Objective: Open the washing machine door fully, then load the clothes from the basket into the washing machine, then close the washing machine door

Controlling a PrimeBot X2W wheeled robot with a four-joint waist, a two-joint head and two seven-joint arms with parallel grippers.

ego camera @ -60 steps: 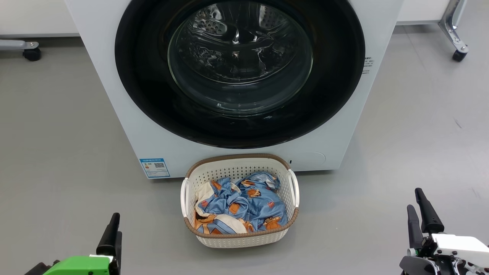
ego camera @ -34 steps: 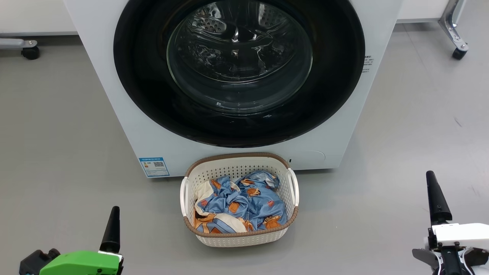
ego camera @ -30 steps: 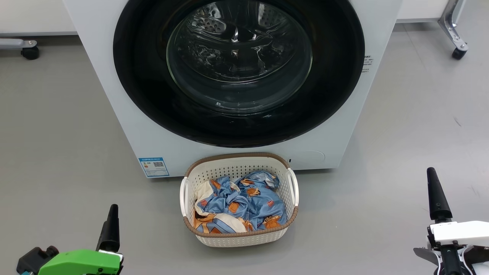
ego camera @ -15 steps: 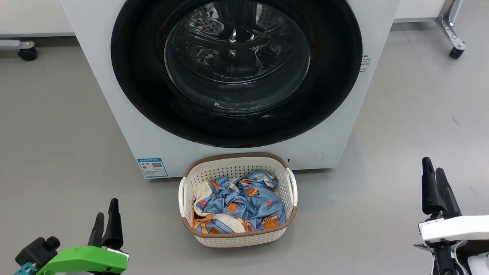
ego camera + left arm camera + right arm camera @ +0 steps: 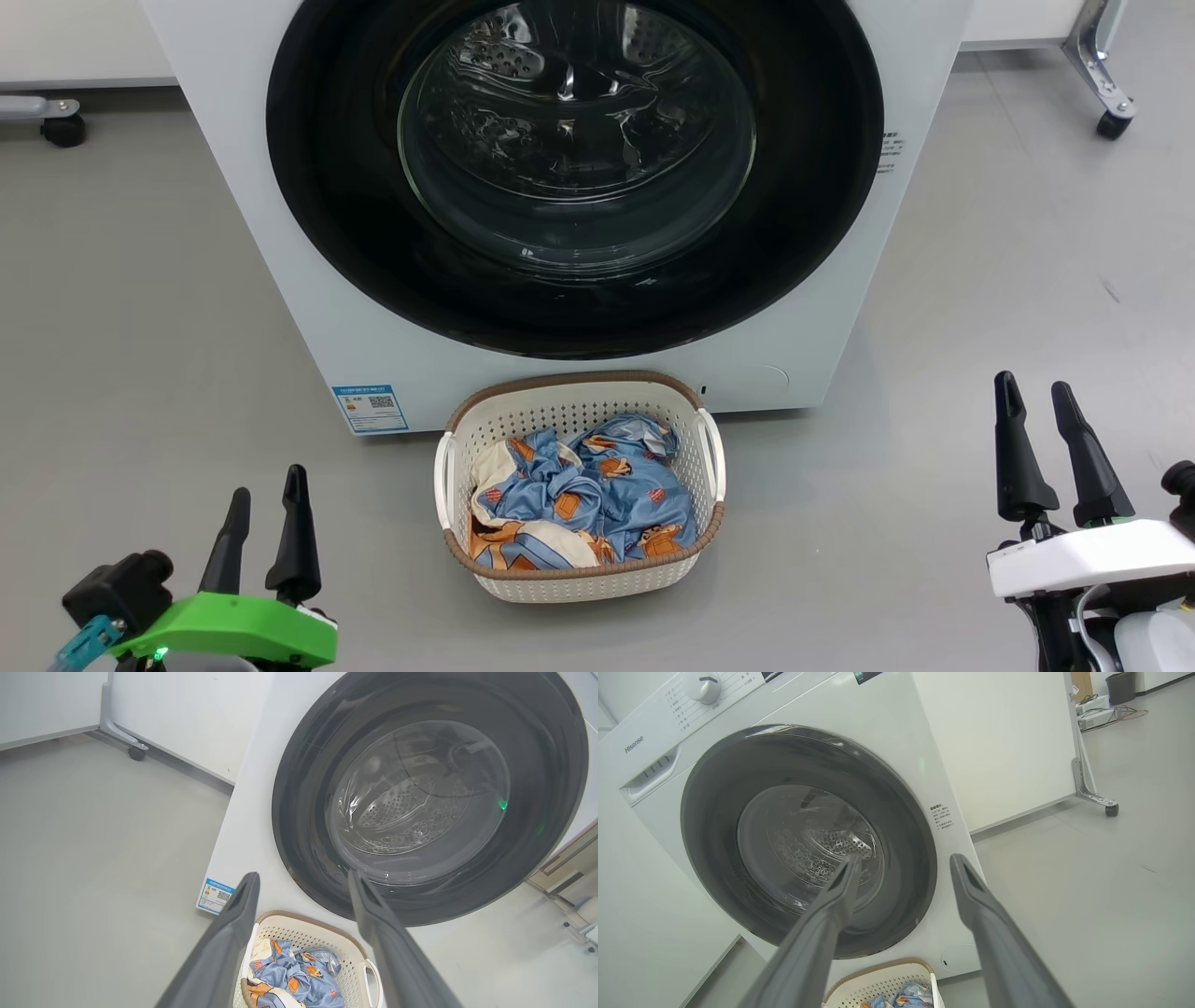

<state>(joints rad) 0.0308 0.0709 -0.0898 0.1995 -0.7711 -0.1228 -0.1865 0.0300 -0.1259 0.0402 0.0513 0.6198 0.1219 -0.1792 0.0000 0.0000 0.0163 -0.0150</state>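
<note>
Nearest, low at either side of the head view, the left gripper [image 5: 269, 483], green-bodied, and the right gripper [image 5: 1032, 383], white-bodied, hover over the grey floor [image 5: 140, 327], each with two long dark fingers spread apart and nothing between them. Between the two, well apart from both, sits the small cream-white perforated plastic basket [image 5: 579, 586] with a brown woven rim and white side handles, just in front of the machine. Inside lies a crumpled heap of light-blue clothes [image 5: 597, 490] printed with orange-brown figures, a cream patch at its left. Behind stands the big white front-loading washing machine [image 5: 308, 317], a blue label sticker [image 5: 370, 409] low on its left. Its large round door [image 5: 327, 215], glossy black rim around a bulging clear glass bowl, sits closed; the perforated steel drum [image 5: 504, 61] shows through the glass. The right wrist view adds a white dial [image 5: 703, 686], a drawer [image 5: 649, 772] and brand lettering [image 5: 634, 744] along the top panel; the left wrist view catches a green glint [image 5: 502, 805] on the glass.
</note>
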